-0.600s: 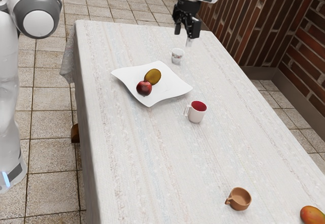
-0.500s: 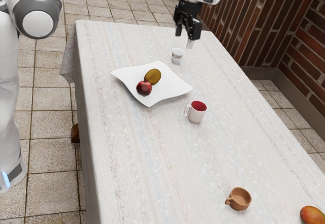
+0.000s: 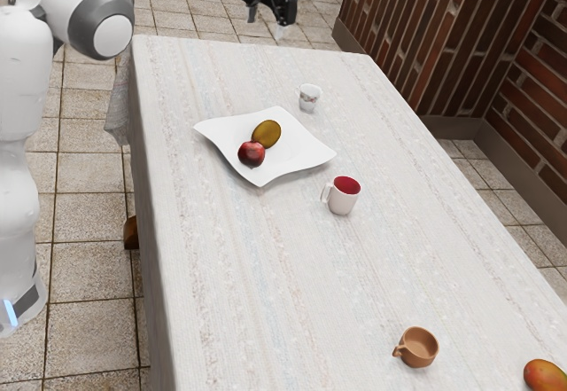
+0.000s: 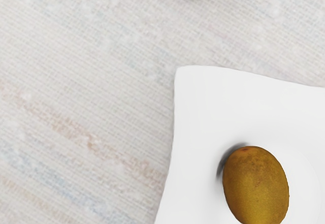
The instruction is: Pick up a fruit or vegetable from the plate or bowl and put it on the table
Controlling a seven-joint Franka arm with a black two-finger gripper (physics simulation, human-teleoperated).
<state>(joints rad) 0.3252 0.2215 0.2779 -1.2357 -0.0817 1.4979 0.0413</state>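
My gripper (image 3: 267, 24) hangs high over the far end of the table in the exterior view, with its two fingers apart and nothing between them. The white wavy-edged plate (image 3: 297, 153) lies below, nearer the camera. On it a brown-yellow oval fruit (image 3: 267, 133) rests beside a dark red apple (image 3: 252, 154). In the wrist view the oval fruit (image 4: 256, 186) sits on the plate (image 4: 213, 97), away from its corner.
A small patterned white cup (image 3: 309, 97) stands beyond the plate, and a white mug with red inside (image 3: 343, 196) stands close by. Farther toward the camera are a brown cup (image 3: 417, 347) and an orange-red fruit (image 3: 545, 376). The striped cloth (image 4: 76, 82) covers the table.
My gripper has moved toward the exterior view's left and higher in that view. The fruits, plate and cups there are unmoved.
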